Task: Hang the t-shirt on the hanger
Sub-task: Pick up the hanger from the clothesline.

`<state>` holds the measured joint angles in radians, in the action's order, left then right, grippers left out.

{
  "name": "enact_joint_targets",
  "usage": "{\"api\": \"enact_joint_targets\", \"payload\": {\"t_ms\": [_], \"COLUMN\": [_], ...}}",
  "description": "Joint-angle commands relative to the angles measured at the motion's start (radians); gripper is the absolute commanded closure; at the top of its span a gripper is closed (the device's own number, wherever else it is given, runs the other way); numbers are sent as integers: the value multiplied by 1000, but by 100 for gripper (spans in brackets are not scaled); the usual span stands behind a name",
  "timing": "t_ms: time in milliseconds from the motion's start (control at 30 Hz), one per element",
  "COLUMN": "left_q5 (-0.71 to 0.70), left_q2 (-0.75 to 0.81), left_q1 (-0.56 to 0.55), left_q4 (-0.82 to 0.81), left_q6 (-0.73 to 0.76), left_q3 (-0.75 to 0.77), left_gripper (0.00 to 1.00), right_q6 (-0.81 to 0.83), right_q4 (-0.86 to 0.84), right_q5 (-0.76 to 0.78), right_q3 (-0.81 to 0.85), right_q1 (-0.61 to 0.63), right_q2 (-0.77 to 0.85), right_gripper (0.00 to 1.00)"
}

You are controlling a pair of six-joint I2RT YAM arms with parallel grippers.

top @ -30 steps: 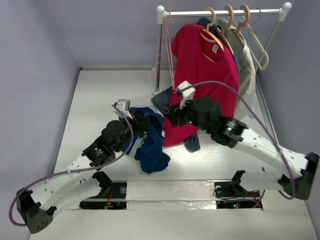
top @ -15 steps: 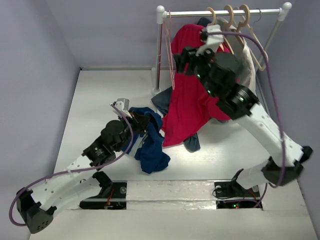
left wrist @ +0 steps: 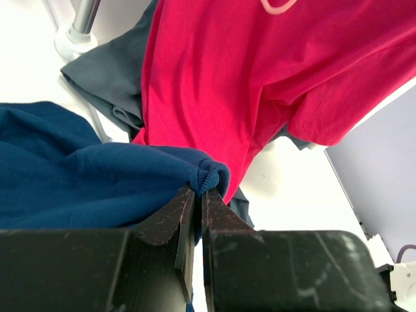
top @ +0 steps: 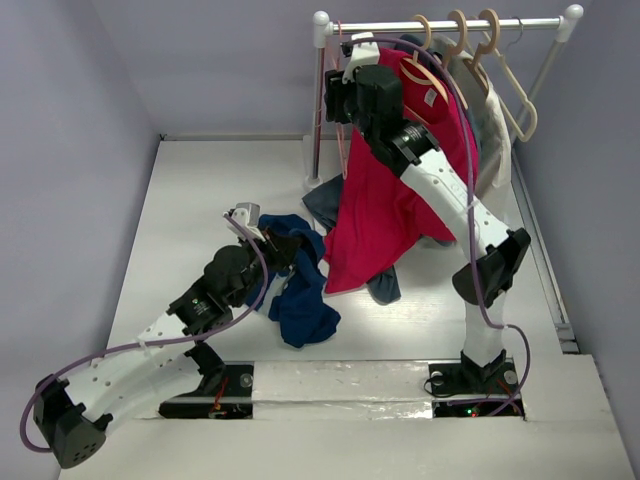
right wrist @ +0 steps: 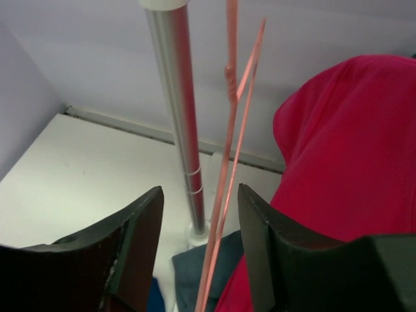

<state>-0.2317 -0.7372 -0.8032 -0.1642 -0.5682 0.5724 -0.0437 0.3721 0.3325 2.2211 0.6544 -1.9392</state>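
The navy blue t-shirt [top: 300, 290] lies crumpled on the table at centre left; its graphic is hidden. My left gripper [top: 262, 240] is shut on its ribbed edge, seen close in the left wrist view [left wrist: 198, 192] with the navy cloth [left wrist: 78, 169] bunched to the left. The thin pink hanger [top: 341, 120] hangs at the left end of the rail. My right gripper [top: 335, 100] is raised beside it and open. In the right wrist view the hanger's wires [right wrist: 224, 188] run between the fingers of the gripper [right wrist: 200, 190], touching neither.
A red t-shirt [top: 400, 180] hangs from the rail on a beige hanger, close to the right of the pink one. More beige hangers [top: 470, 50] and a white garment [top: 495, 140] hang further right. The rack's pole [right wrist: 179, 117] stands just left. A grey garment [top: 322, 200] lies at its base.
My right arm has risen from low in front of the red t-shirt to the left end of the rail, by the pink hanger. The left gripper and navy t-shirt have stayed put.
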Motion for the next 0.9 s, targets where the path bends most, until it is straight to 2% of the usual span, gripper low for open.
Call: {"api": "enact_joint_targets", "payload": {"t_ms": [0, 33, 133, 200, 267, 333, 367, 433, 667, 867], "left_q5": [15, 14, 11, 12, 14, 14, 14, 12, -9, -18], "left_q2": [25, 32, 41, 42, 41, 41, 39, 39, 32, 1], "left_q1": [-4, -4, -4, -4, -4, -4, -4, -4, -4, -4], "left_q4": [-67, -64, -60, -58, -60, -61, -64, -66, -64, -75], "left_q6": [-13, -13, -12, -12, -7, -7, -7, -7, 1, 13], "left_q3": [-20, -23, -31, -31, -31, -32, -35, -36, -23, 3], "left_gripper": [100, 100, 100, 100, 100, 100, 100, 100, 100, 100], "right_q6": [19, 21, 21, 21, 21, 25, 28, 28, 31, 31], "right_q4": [-1, -16, -36, -42, -48, -55, -59, -91, -225, -231], "right_q5": [-9, -7, 2, 7, 0, 2, 5, 11, 17, 30], "right_q3": [95, 94, 91, 91, 92, 94, 92, 66, -40, -133], "right_q1": [-19, -19, -29, -38, -38, -38, -38, -38, -38, -38], "right_q2": [-30, -38, -61, -66, -69, -72, -69, -46, 60, 149], "right_gripper": [46, 48, 61, 64, 76, 84, 94, 100, 100, 100]}}
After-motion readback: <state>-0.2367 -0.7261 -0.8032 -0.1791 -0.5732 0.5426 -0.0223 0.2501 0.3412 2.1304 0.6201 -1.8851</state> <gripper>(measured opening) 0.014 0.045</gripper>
